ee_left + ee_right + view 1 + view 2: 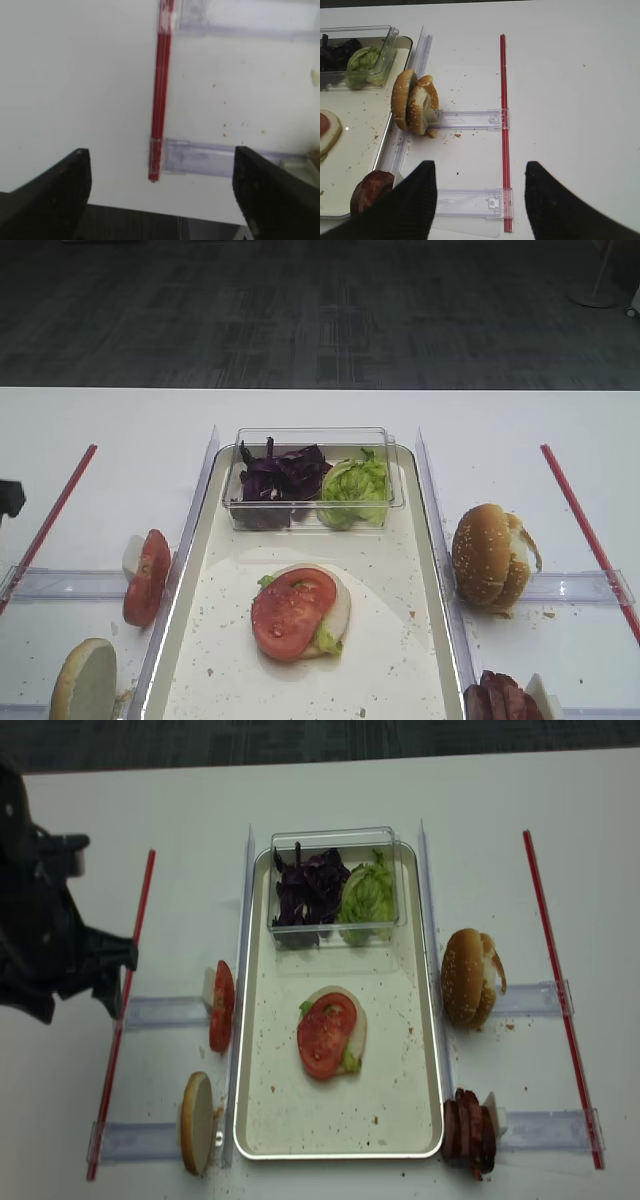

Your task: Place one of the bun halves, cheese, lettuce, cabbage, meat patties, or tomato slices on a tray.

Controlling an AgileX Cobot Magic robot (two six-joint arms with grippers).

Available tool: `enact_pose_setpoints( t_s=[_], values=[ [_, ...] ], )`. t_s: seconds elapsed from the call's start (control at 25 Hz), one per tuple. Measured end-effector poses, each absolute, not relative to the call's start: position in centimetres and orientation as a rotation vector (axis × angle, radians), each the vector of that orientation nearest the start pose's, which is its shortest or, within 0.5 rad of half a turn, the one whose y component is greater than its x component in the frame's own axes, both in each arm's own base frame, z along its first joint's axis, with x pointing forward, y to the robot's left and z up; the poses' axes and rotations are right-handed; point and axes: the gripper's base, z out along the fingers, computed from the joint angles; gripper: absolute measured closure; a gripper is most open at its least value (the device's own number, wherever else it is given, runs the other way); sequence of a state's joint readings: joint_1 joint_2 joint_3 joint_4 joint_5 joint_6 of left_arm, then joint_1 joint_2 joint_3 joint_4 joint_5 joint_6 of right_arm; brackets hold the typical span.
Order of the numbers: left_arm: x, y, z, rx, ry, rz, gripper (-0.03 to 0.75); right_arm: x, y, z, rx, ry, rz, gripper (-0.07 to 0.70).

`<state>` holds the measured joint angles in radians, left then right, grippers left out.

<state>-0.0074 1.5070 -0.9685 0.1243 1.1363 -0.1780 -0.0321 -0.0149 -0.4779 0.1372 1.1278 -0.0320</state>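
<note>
On the tray lies a bun half with a lettuce leaf and a tomato slice on top. Cabbage and lettuce fill a clear box at the tray's far end. Left of the tray, tomato slices stand on edge, with a bun half nearer. On the right are bun halves and meat patties. No cheese shows. My left gripper is open and empty over the left red strip's near end. My right gripper is open and empty, right of the meat patties.
Red strips run down both sides of the table, joined to clear rails. My black left arm hangs high over the left side. The table's near edge lies just past the left strip's end.
</note>
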Motion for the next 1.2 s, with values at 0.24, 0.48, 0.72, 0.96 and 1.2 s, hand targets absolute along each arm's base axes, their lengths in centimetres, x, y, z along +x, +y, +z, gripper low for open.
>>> enact_pose_setpoints(
  t_s=[0.24, 0.48, 0.72, 0.96, 1.2],
  values=[
    [19.5, 0.8, 22.2, -0.193, 3.145, 0.165, 0.181, -0.8, 1.2, 26.6, -0.011, 2.113, 0.128, 0.204],
    [14.5, 0.6, 22.9, -0.222, 3.084, 0.119, 0.181, -0.8, 1.2, 26.6, -0.011, 2.113, 0.128, 0.204],
    [11.0, 0.3, 24.5, -0.244, 2.97, 0.044, 0.181, -0.8, 1.2, 26.6, -0.011, 2.113, 0.128, 0.204],
    [7.4, 0.3, 25.3, -0.237, 2.801, 0.019, 0.181, -0.8, 1.2, 26.6, -0.011, 2.113, 0.128, 0.204],
    [5.3, 0.6, 25.8, -0.194, 2.608, 0.043, 0.181, -0.8, 1.2, 26.6, -0.011, 2.113, 0.128, 0.204]
  ],
)
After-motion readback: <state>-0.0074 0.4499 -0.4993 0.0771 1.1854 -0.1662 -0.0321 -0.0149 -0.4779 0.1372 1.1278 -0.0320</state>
